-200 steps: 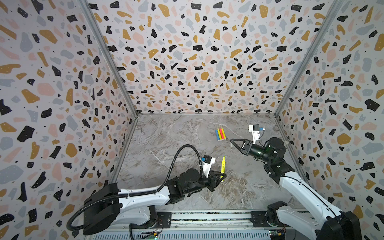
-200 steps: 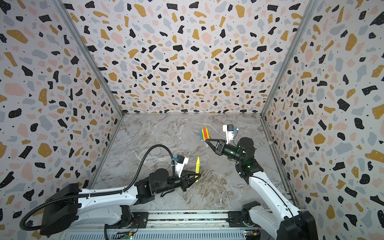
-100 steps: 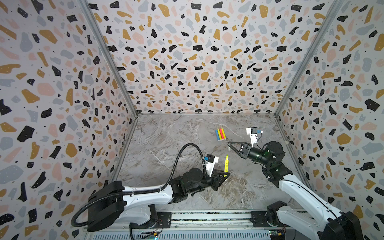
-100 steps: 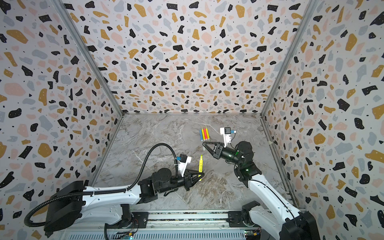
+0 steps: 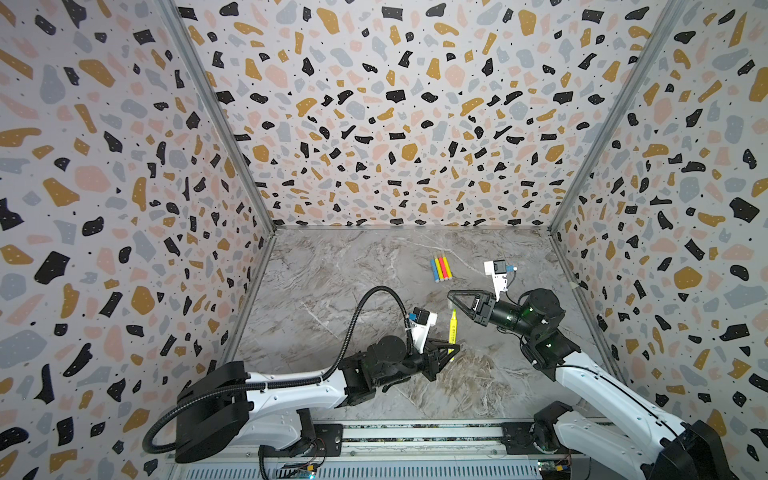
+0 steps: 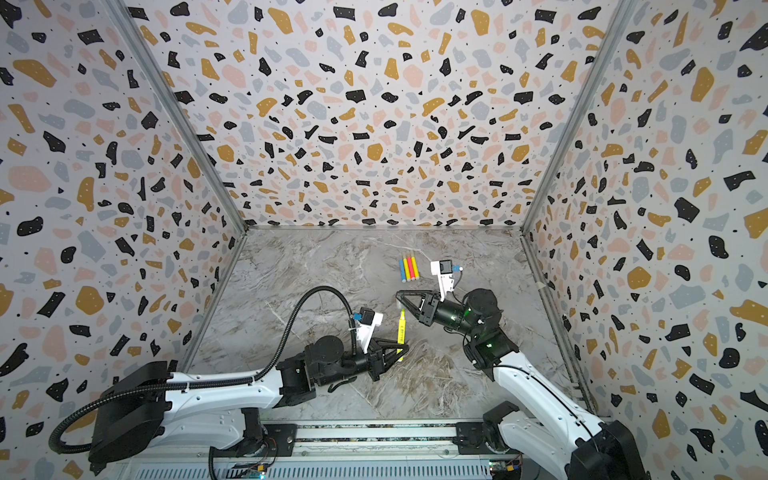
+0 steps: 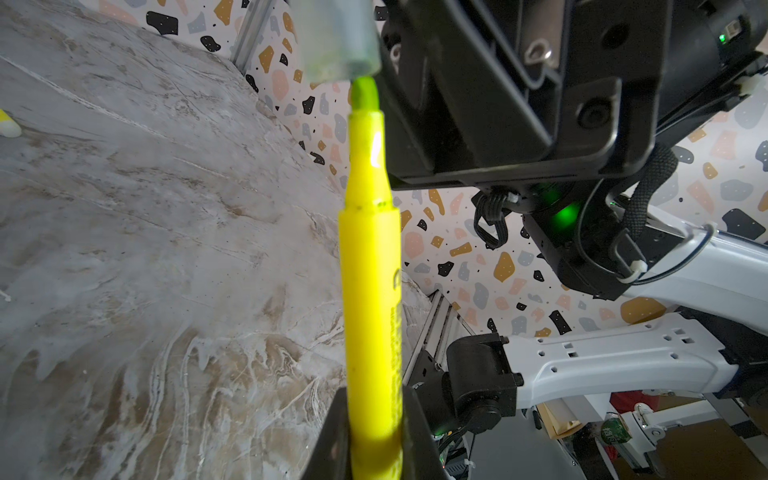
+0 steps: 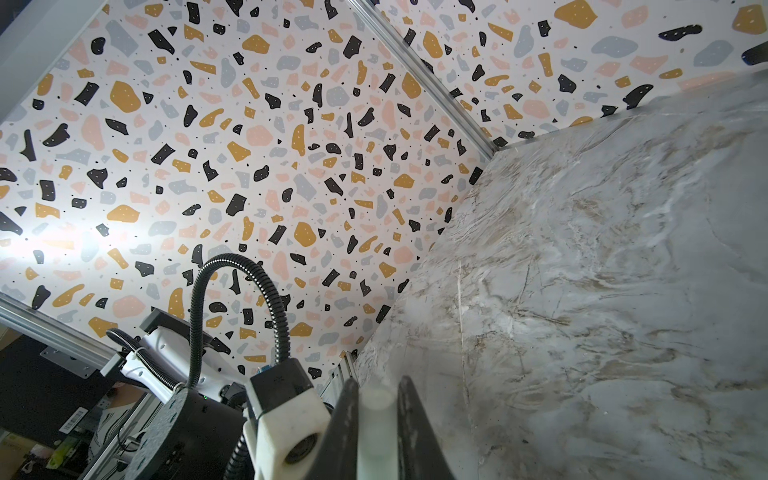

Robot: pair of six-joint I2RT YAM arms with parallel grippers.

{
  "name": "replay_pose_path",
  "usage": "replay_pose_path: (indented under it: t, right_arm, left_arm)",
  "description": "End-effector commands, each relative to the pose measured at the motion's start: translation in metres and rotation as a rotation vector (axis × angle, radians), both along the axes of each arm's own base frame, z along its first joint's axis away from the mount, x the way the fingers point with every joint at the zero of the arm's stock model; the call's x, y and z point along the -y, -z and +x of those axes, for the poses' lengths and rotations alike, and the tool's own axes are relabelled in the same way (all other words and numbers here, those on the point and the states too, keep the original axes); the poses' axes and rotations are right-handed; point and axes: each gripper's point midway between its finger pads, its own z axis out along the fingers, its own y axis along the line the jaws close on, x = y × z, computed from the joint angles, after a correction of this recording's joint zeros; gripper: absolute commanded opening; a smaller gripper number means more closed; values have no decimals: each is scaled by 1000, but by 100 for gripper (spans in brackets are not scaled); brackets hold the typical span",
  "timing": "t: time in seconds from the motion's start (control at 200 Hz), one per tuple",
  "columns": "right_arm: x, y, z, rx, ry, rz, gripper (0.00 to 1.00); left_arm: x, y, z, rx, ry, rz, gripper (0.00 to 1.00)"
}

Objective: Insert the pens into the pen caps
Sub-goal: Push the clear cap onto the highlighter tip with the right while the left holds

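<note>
Lying flat: four pens [image 5: 440, 268]; left claw [image 5: 453, 351], one highlighter [image 5: 452, 327]; right claw [image 5: 452, 295], one cap [image 7: 336, 39].

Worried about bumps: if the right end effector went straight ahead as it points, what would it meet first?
Nothing close. Ahead of the right end effector and its clear cap the way looks free across the marble table to the left wall; depth is unclear.
</note>
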Motion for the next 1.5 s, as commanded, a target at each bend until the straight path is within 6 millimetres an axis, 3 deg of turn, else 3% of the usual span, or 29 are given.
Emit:
replay_pose_path:
  t: [0.0,0.4,0.931,1.096,1.166,1.241,1.347,1.497]
  right_arm:
    - [2,-12,-6,44,4,26,4]
    - [3,-11,-5,47,11,21,4]
    - [-1,14,-45,89,-84,16,6]
    - [-2,16,-54,103,-118,22,13]
    - [-5,14,-57,114,-144,19,21]
    - [-6,6,-60,135,-161,14,35]
    - [-4,-7,-55,168,-125,-23,48]
    - [6,-31,-44,220,-41,-79,52]
  left_arm:
    - [1,-34,3,43,-19,-88,0]
    - [-2,-37,2,47,-24,-92,0]
    - [-17,-65,8,85,-91,-179,0]
    - [-18,-74,5,97,-79,-212,0]
    - [-18,-75,4,102,-70,-215,0]
    - [-16,-74,3,111,-63,-202,0]
    - [-15,-69,2,115,-55,-177,0]
    - [-18,-62,2,131,-60,-134,0]
